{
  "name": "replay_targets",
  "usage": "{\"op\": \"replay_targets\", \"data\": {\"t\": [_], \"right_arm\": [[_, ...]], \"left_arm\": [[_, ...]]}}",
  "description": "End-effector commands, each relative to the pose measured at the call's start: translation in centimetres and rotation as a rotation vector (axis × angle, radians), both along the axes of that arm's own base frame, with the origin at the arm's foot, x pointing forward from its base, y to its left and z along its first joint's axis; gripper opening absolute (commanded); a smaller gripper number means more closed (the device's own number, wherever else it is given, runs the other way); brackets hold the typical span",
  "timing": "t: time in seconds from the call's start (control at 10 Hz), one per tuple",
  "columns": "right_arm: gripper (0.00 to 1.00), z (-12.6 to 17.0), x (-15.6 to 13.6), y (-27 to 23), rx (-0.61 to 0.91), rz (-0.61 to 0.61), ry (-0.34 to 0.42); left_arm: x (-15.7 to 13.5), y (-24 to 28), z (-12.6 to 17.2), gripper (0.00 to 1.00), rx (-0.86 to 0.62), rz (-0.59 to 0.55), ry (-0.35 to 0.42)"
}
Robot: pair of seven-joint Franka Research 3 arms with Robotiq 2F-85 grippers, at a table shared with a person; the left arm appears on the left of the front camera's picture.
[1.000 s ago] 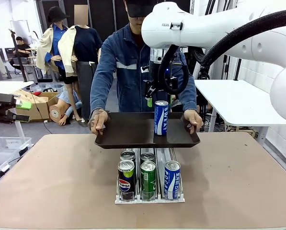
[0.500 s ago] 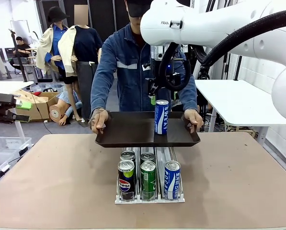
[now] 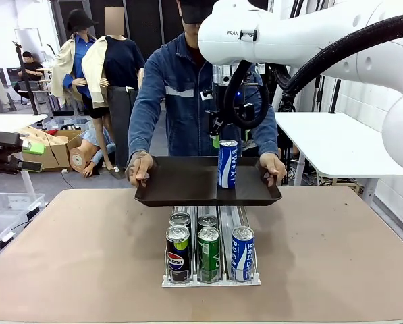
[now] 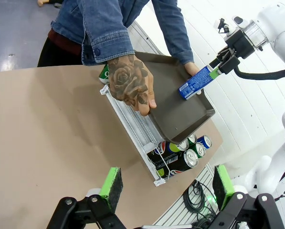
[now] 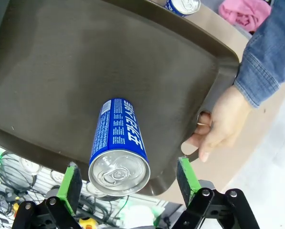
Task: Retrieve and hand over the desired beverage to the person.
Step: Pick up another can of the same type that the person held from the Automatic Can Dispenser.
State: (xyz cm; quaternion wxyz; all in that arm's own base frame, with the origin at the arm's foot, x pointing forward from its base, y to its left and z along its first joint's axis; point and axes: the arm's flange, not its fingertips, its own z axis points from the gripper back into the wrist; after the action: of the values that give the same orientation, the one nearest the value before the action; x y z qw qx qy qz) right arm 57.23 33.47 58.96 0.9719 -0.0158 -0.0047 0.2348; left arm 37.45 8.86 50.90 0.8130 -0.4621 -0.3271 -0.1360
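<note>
The person [image 3: 181,88] in a denim jacket stands at the far side and holds a dark tray [image 3: 181,185] by both ends, above the can rack. A blue beverage can [image 3: 227,164] stands upright on the tray's right half. My right gripper [image 3: 227,135] hangs open just above the can, touching nothing. In the right wrist view the can's top [image 5: 119,172] lies between the green pads [image 5: 69,182] with a gap on each side. My left gripper [image 4: 166,183] is open and empty, held out beyond the table's left edge, looking down at the tray [image 4: 175,109] and the can [image 4: 195,82].
A clear rack [image 3: 211,278] at mid-table holds several cans: a Pepsi [image 3: 177,247], a green one [image 3: 208,251] and a blue one [image 3: 242,252] in front. The person's hands [image 3: 139,169] grip the tray's ends. Brown tabletop [image 3: 336,256] lies bare on both sides.
My right gripper has risen a little and shifted slightly right above the can. The can stays standing on the tray, which the person holds still.
</note>
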Motion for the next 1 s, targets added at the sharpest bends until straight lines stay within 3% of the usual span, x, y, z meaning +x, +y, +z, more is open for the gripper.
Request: {"op": "replay_targets", "data": {"t": [0.0, 0.7, 0.9], "right_arm": [[1.0, -0.1, 0.1, 0.1, 0.017, 0.003, -0.001], [1.0, 0.0, 0.0, 0.0, 0.0, 0.0, 0.0], [1.0, 1.6, -1.5, -2.9, 0.166, -0.039, 0.049]], "left_arm": [[-0.1, 0.2, 0.0, 1.0, -0.009, -0.005, -0.009], [-0.1, 0.2, 0.0, 1.0, -0.009, -0.005, -0.009], [-0.1, 0.2, 0.0, 1.0, -0.009, -0.005, -0.009]]}}
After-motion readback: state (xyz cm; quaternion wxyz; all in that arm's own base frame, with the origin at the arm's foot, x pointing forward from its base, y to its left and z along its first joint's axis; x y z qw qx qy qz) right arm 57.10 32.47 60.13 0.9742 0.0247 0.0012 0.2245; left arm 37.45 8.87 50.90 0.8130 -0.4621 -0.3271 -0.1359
